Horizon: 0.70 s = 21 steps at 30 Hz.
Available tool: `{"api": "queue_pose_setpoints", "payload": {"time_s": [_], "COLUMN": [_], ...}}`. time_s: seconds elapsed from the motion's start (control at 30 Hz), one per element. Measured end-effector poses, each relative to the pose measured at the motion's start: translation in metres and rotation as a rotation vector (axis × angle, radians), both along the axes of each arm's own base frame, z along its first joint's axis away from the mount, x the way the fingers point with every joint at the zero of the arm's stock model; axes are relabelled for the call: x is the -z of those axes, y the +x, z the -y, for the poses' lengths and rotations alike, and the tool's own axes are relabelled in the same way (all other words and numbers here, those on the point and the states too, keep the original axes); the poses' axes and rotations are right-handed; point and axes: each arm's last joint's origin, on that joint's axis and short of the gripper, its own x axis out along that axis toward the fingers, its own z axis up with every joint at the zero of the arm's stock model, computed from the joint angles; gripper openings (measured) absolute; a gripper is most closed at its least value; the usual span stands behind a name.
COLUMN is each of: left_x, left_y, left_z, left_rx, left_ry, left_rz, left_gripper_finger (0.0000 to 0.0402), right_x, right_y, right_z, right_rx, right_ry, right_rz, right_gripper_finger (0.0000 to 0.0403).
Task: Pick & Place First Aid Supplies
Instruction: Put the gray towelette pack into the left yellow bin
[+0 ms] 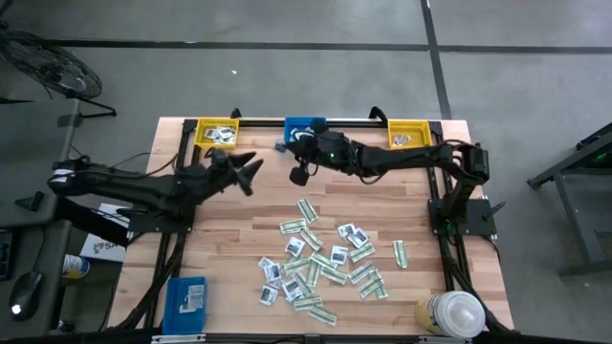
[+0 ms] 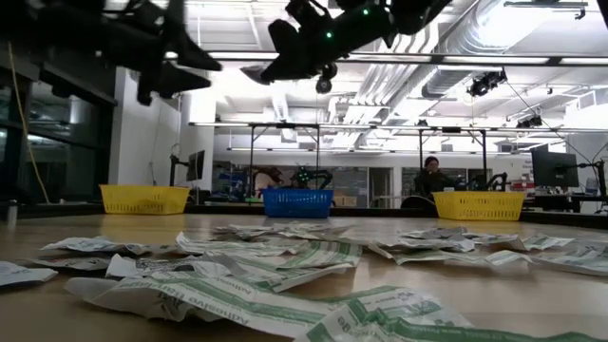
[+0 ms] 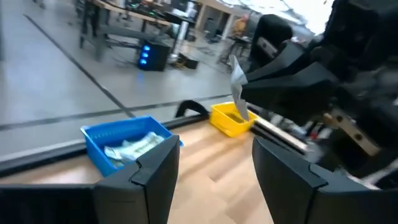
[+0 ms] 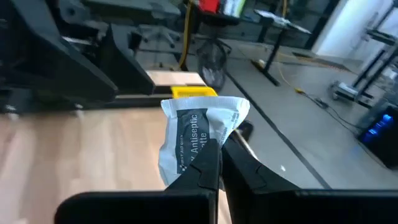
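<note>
Now right gripper, jaws clamped on white packet, hangs just short of blue bin. Pinch sits on packet's lower edge (thin hold): packet may slip, flutter past bin onto counter. Left gripper near bin's left, jaws wide, empty: collision risk if both close in.

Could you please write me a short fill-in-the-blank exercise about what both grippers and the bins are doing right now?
1. The right gripper is shut on a white paper ____ printed "Antiseptic".
2. The left gripper holds nothing; its fingers are ____.
3. The small plastic bin between the two yellow plastic bins is ____ in colour.
4. The loose paper packets lie on the ____ table.

Missing words: packet; open; blue; wooden
</note>
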Motion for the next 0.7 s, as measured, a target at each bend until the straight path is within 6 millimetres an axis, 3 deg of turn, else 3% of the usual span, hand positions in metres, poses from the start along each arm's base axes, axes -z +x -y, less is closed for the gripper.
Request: {"api": "queue_pose_setpoints", "payload": {"time_s": [0.2,0.4,0.7], "left_x": [-0.013,-0.016,-0.017], "left_y": [0.031,0.059,0.076], "left_z": [-0.016,-0.027,-0.03], "left_rx": [-0.047,0.002,-0.03], "left_ry": [0.033,0.021,0.009], "left_rz": [-0.068,-0.112,-0.129], "left_gripper_finger": [0.0202,0.0202,0.0201], "right_x": [-0.005,-0.003,0.001], "right_y": [-0.002,-0.001,-0.002], "right_z": [0.012,0.007,0.003], "right_rx": [0.007,-0.073,-0.115], "right_ry": [-0.028,-0.089,-0.135], "right_rz": [-0.078,-0.141,-0.214], "right_gripper_finger": [0.0,0.0,0.0]}}
